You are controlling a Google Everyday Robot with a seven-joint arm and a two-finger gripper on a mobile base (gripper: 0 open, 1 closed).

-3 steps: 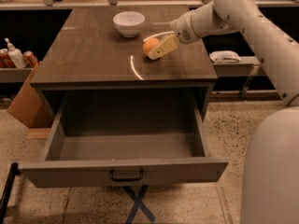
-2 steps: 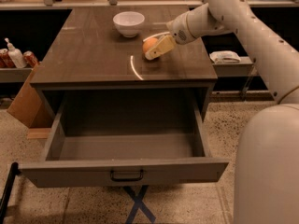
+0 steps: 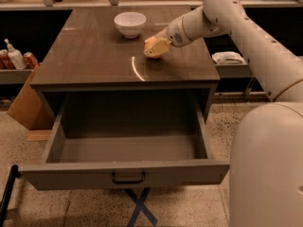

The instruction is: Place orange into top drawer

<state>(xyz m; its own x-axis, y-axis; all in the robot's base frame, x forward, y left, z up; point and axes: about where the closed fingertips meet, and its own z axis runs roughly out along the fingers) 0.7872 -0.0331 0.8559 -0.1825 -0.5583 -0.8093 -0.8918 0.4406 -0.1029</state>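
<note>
The orange (image 3: 149, 45) is on the right half of the dark table top (image 3: 94, 56), just in front of and to the right of a white bowl. My gripper (image 3: 156, 48) reaches in from the right and its pale fingers are closing around the orange, at or barely above the table surface. The top drawer (image 3: 71, 174) is pulled wide open towards me below the table top. Its grey inside is bare and its dark handle (image 3: 128, 177) sits at the middle of the front panel.
A white bowl (image 3: 129, 23) stands at the back of the table. Bottles and cans (image 3: 14, 56) stand on a low shelf at the left above a cardboard box (image 3: 23, 103). A white cloth (image 3: 228, 57) lies on the right shelf. My pale body (image 3: 270, 174) fills the lower right.
My gripper has shifted very slightly left and down. The drawer and the bowl have not moved.
</note>
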